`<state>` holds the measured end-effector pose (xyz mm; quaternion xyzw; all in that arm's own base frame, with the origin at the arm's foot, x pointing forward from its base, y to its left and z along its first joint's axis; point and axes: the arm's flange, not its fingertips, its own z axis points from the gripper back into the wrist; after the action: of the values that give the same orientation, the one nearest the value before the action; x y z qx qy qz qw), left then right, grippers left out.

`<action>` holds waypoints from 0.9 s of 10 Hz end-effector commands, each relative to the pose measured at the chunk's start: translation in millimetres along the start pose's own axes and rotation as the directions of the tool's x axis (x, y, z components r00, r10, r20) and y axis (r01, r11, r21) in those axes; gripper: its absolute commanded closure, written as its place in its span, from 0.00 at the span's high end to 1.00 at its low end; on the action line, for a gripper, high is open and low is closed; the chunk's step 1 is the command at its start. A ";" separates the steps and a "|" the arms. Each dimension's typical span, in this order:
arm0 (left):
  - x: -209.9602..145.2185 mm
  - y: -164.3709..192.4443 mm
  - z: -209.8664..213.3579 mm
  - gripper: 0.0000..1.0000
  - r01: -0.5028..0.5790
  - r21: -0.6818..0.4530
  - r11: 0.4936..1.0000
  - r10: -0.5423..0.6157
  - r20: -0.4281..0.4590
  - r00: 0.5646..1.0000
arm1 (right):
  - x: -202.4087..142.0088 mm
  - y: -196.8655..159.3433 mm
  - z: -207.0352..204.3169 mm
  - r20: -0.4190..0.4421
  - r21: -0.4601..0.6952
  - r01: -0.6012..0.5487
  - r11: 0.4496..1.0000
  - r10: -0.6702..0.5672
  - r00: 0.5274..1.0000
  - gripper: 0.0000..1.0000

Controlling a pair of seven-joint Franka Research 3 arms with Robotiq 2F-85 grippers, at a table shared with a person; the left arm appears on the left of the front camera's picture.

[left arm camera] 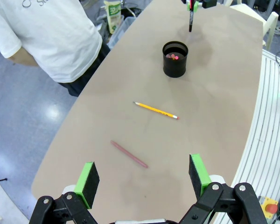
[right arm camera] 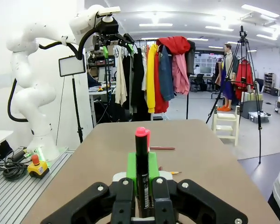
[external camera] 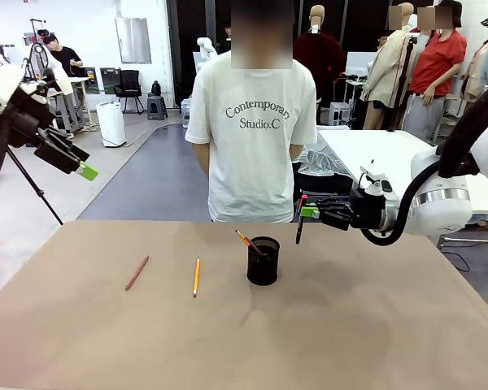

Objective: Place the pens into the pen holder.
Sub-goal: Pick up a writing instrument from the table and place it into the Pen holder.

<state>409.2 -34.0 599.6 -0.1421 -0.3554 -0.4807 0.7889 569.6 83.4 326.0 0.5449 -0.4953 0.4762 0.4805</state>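
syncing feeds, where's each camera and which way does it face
front: between the arms, facing the person across the table; left hand and right hand show.
left wrist: high over the table's end, looking down past its open fingers at the pen holder.
right wrist: behind its hand, shut on a black pen, facing the left arm.
shared: both wrist views show the reddish-brown pen.

The cup (external camera: 263, 264) is hiding most of its pens (external camera: 245, 240). The right gripper (right arm camera: 142, 170) is covering part of the black pen (right arm camera: 141, 149).

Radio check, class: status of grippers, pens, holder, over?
Left gripper open, raised. Right gripper shut on dark pen, near holder. Yellow pen, brown pen on table. Nothing blocking.
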 end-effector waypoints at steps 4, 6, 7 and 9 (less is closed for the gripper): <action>-1.0 -0.1 0.9 1.00 0.007 -0.005 1.000 -0.007 0.006 1.000 | 5.4 -11.3 -22.0 0.024 -0.019 -0.002 1.000 0.003 1.000 0.00; -1.0 -0.1 0.9 1.00 0.007 -0.005 1.000 -0.007 0.006 1.000 | 5.5 -20.1 -38.3 0.043 0.002 -0.010 1.000 0.010 0.999 0.00; -1.0 -0.1 0.9 1.00 0.007 -0.005 1.000 -0.007 0.006 1.000 | 4.0 -23.8 -46.1 0.050 0.011 -0.010 1.000 0.010 0.999 0.00; -1.0 -0.1 0.9 1.00 0.007 -0.005 1.000 -0.007 0.006 1.000 | -3.2 -23.6 -58.0 0.050 0.009 -0.016 1.000 0.015 0.999 0.00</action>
<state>409.2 -34.0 599.6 -0.1421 -0.3554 -0.4807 0.7889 582.2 135.5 327.2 0.5593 -0.4996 0.4771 0.4583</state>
